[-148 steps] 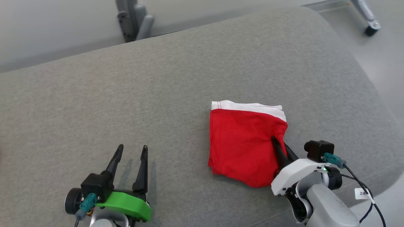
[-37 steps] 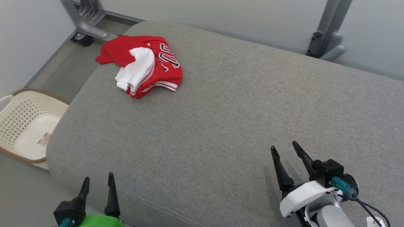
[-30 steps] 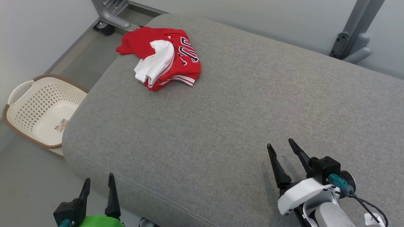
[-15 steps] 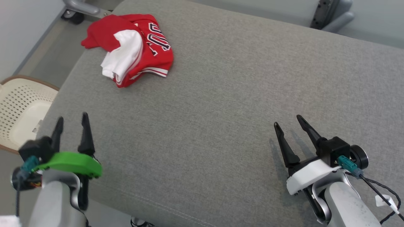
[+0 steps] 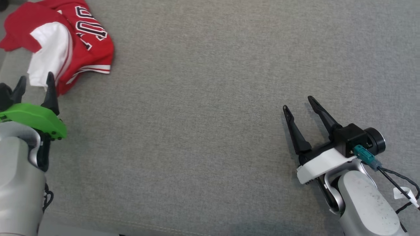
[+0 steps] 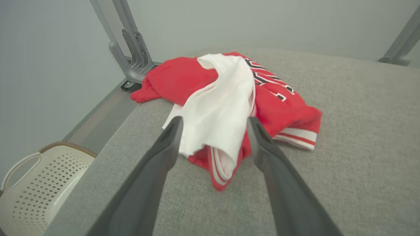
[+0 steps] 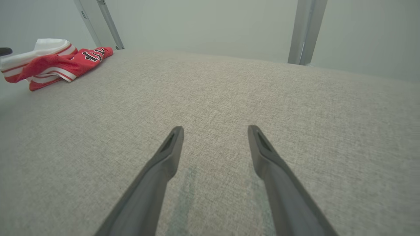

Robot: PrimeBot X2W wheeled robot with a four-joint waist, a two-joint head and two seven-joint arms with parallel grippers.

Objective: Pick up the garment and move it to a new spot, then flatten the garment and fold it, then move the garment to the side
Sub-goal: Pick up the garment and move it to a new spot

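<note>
Left gripper (image 5: pixel 36 77) wide open, empty, tips at near edge of garment (image 5: pixel 65 42); contact unclear. Garment crumpled, red with white layer on top, at far-left corner of grey cushion (image 5: pixel 210 108), red lobe at cushion edge. Right gripper (image 5: pixel 297 102) open, empty, well apart.

Risks, as I judge them:
- Pinch takes white layer alone → bundle unrolls, slips off edge toward basket (image 6: pixel 29 186).
- Too deep → snag upholstery.
- Overshoot → hit metal frame leg (image 6: pixel 131 55) behind garment.

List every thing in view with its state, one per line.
garment, crumpled in a heap, unfolded, on the cushion.
left gripper, open, empty, aimed at the garment.
right gripper, open, empty, above bare cushion.
basket, upright, beside the cushion.
</note>
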